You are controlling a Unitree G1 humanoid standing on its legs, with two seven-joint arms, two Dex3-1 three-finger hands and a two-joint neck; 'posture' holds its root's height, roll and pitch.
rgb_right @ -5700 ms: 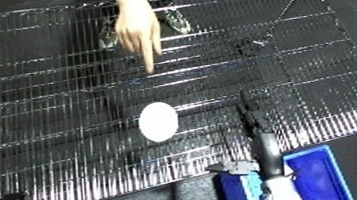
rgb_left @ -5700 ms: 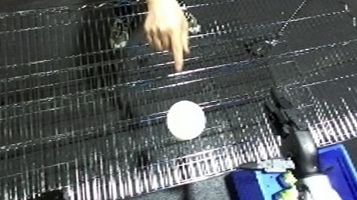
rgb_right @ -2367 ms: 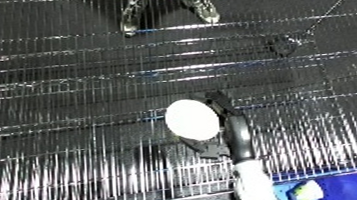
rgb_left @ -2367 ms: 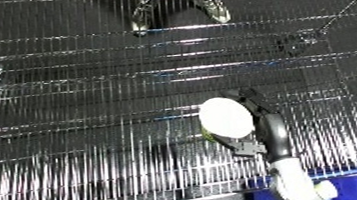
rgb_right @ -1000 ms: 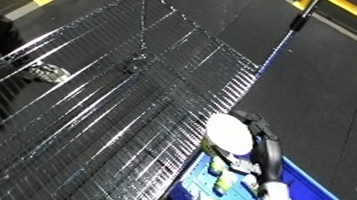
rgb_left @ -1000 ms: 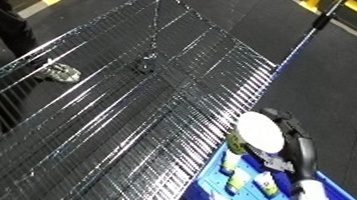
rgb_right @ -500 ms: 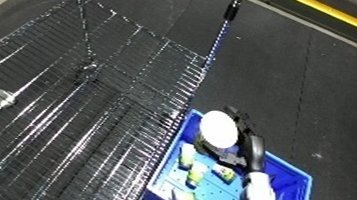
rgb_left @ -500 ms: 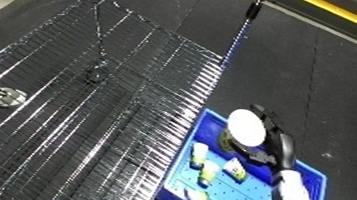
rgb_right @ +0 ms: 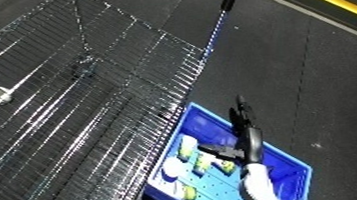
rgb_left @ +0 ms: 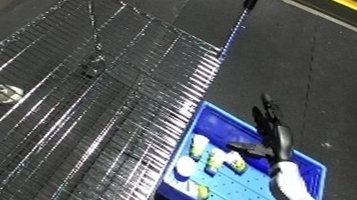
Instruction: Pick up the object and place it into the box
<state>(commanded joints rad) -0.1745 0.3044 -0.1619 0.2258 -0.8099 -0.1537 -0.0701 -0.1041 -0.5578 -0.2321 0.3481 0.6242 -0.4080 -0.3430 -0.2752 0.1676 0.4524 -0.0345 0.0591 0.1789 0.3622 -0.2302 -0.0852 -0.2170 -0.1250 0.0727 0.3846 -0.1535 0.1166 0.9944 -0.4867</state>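
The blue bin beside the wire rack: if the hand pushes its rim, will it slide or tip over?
The blue bin looks shallow and wide, so it would probably slide, not tip. It holds only a few small items, so it is likely light. The open right hand hovers over it.

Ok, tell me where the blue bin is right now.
The blue bin sits at the lower right of the left eye view, on the dark floor beside the wire mesh table. The right robot hand is open above it.
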